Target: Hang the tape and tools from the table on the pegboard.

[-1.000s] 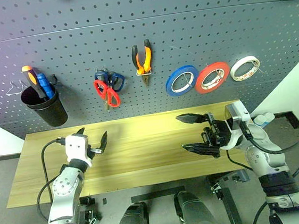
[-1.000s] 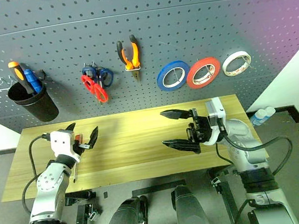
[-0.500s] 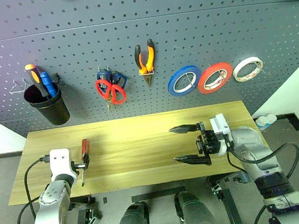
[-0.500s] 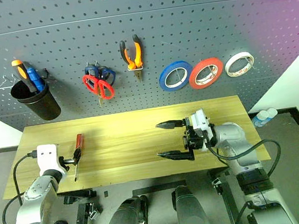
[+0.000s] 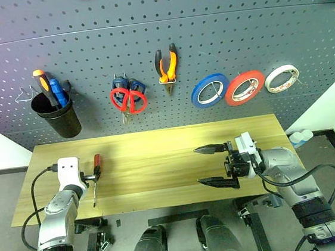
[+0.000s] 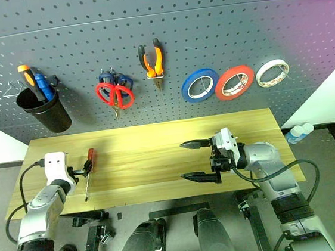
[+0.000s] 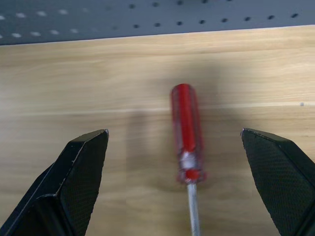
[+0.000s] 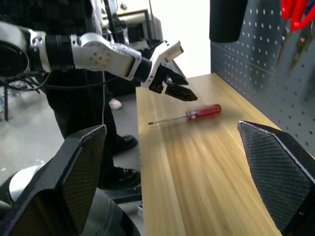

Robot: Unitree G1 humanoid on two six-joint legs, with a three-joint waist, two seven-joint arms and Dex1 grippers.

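Here, black cup [image 5: 64,119], two screwdrivers [image 5: 50,93] inside

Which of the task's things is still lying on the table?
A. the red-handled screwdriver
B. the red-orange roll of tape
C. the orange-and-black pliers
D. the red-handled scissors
A: the red-handled screwdriver lies flat on the table by the open left gripper, while the tape, scissors and pliers hang on the pegboard.

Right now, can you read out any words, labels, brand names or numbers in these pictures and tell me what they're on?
None can be read.
Screwdriver on the table: no marking shows on its red handle.
Tape rolls, red-orange among them, pliers and scissors on the pegboard: too small to show any print.
Black cup: plain.
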